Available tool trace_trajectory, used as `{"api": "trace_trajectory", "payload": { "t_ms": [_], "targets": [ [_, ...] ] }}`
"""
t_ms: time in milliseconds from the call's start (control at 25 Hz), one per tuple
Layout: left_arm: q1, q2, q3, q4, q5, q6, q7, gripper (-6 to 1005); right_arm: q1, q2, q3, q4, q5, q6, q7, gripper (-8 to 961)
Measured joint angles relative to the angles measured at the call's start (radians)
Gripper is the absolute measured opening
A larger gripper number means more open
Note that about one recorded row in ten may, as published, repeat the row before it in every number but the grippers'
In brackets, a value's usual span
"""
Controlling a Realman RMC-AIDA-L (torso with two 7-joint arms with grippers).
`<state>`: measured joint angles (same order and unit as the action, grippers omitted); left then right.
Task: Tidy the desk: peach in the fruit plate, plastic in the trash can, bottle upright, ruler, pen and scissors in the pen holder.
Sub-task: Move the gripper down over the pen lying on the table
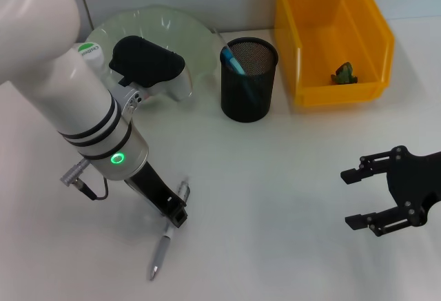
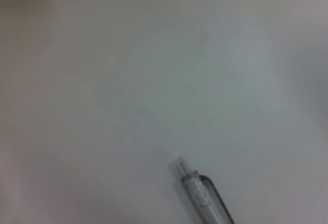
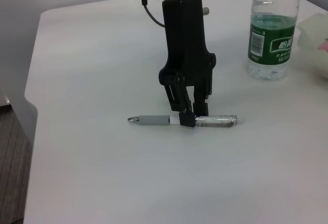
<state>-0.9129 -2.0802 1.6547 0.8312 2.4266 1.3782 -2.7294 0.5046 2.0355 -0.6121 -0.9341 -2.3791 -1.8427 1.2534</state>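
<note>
A: Left gripper (image 1: 176, 215) sits low in the lower left of the head view, right down on the white tabletop (image 1: 275, 198), with the grey-and-clear ballpoint pen (image 1: 161, 248) at its tips.

B: The right wrist view shows it best. The left gripper (image 3: 187, 119) stands nearly vertical over the pen (image 3: 184, 120), and the black fingers (image 3: 180, 101) are still well open, straddling the barrel about midway, where the grey grip meets the clear half.

A: Clamped on it, or only touching?

B: Not clamped yet; the pads are still apart on either side of the barrel, and the pen lies flat on the table, metal tip pointing toward the left edge of that frame.

A: The left wrist view gives only the clear clicker end of the pen (image 2: 202, 196) in the lower middle of the frame, on bare table.

B: Right gripper (image 1: 362, 199) hangs at the lower right of the head view, jaws spread wide, nothing between them.

A: Across the top of the head view: the black mesh pen holder (image 1: 249, 80) at centre with a blue item standing inside, the yellow plastic bin (image 1: 331, 36) to its right with a small green object in it, the clear glass plate (image 1: 158, 29) upper left.

B: And the green-labelled water bottle (image 3: 271, 29) stands upright at the upper right of the right wrist view, well apart from the pen.
</note>
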Motion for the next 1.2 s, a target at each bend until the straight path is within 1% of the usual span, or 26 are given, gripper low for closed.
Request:
{"api": "trace_trajectory", "payload": {
  "t_ms": [80, 280, 520, 920, 1200],
  "targets": [
    [-0.002, 0.000, 0.007, 0.005, 0.004, 0.001, 0.002, 396, 0.000, 0.000, 0.000, 0.000, 0.000, -0.003, 0.001, 687],
    [-0.003, 0.000, 0.012, 0.010, 0.007, 0.008, 0.003, 256, 0.000, 0.000, 0.000, 0.000, 0.000, -0.005, 0.006, 685],
    [-0.008, 0.000, 0.012, 0.029, 0.008, 0.030, 0.004, 201, 0.000, -0.001, 0.000, 0.000, 0.000, -0.006, 0.007, 682],
    [-0.011, 0.000, 0.005, 0.040, 0.012, 0.061, 0.017, 227, 0.001, -0.002, 0.000, 0.000, 0.000, -0.004, 0.010, 677],
    [-0.011, 0.000, 0.013, 0.039, 0.007, 0.061, 0.022, 393, 0.000, -0.002, 0.000, 0.000, 0.000, -0.003, 0.006, 673]
  ]
}}
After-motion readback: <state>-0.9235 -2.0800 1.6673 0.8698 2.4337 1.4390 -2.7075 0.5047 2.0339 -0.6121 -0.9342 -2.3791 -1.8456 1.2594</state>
